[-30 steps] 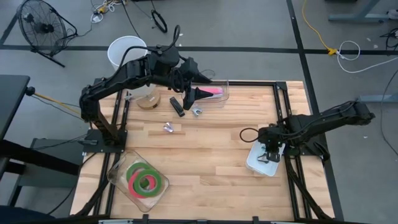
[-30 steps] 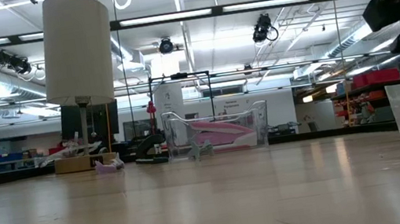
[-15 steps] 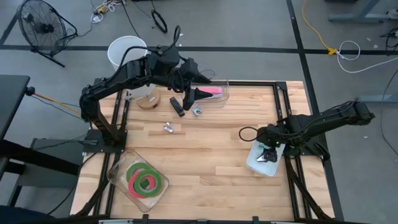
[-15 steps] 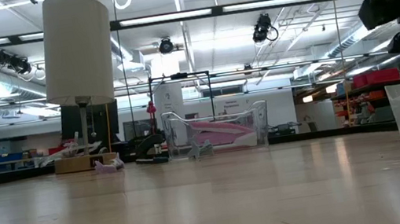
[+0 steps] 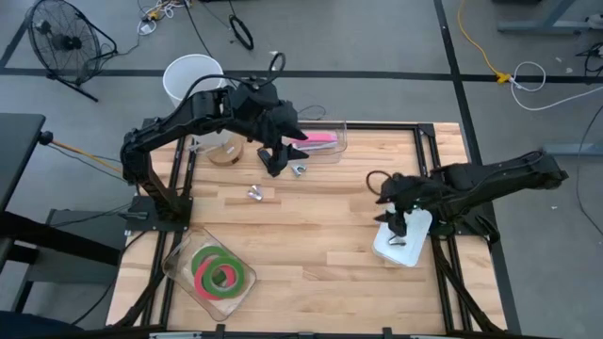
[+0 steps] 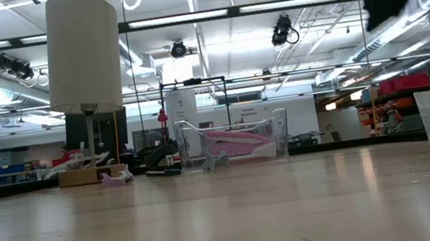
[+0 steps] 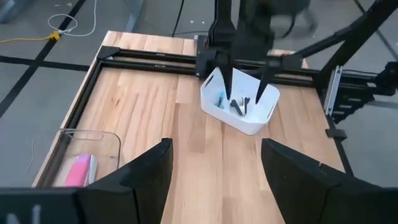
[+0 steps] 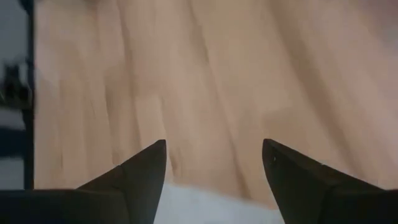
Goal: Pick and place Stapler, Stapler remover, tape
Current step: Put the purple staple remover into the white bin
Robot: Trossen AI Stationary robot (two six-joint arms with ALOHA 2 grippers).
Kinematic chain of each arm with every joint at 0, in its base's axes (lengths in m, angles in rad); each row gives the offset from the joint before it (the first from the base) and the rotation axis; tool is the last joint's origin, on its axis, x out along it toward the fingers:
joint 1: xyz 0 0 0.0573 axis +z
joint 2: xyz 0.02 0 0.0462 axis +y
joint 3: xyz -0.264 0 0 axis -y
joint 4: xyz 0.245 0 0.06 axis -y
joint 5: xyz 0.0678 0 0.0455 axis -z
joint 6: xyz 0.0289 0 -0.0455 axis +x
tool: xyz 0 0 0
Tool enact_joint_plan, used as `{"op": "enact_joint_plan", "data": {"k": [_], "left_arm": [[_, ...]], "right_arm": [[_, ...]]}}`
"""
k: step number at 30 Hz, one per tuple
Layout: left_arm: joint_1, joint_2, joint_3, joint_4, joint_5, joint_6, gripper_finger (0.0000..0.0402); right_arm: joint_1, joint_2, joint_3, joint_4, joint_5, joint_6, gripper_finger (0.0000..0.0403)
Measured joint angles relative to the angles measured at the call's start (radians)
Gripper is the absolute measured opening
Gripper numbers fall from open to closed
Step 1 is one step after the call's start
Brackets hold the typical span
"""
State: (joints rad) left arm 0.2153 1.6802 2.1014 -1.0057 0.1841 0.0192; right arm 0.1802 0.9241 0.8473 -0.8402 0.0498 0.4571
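A pink stapler [image 5: 322,138] lies in a clear box [image 5: 337,151] at the table's far side. Beside it on the wood lie a black stapler [image 5: 271,167] and two small silver stapler removers [image 5: 300,170] [image 5: 254,194]. My left gripper [image 5: 281,153] hangs open above the black stapler, with nothing between its fingers [image 7: 214,168]. Green and pink-red tape rolls [image 5: 219,274] lie in a clear tray at the near left. My right gripper [image 5: 392,224] hangs open over the white bin [image 5: 416,247], its fingers [image 7: 245,87] pointing down and holding nothing.
The white bin [image 7: 261,115] holds a few small dark and blue items. A brown roll [image 5: 224,153] sits at the far left, near a white bucket [image 5: 192,79] that stands beyond the table. A black frame [image 5: 429,151] borders the table's edges. Bare wood spans the middle.
My right gripper has risen out of the white bin and moved a little toward the table's left, tipping more level. My left gripper has tipped downward over the black stapler. Nothing on the table has moved.
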Motion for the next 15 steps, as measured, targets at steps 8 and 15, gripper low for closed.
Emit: {"op": "enact_joint_plan", "data": {"k": [8, 15], "left_arm": [[0.000, 0.001, -0.094, -0.003, 0.002, 0.020, 0.0223], [0.000, 0.001, -0.244, -0.021, 0.013, 0.022, 0.0215]], "right_arm": [[0.000, 0.000, 0.174, 0.070, 0.115, -0.037, 0.0261], [0.000, 0.000, 0.210, 0.099, 0.126, -0.058, 0.0261]]}}
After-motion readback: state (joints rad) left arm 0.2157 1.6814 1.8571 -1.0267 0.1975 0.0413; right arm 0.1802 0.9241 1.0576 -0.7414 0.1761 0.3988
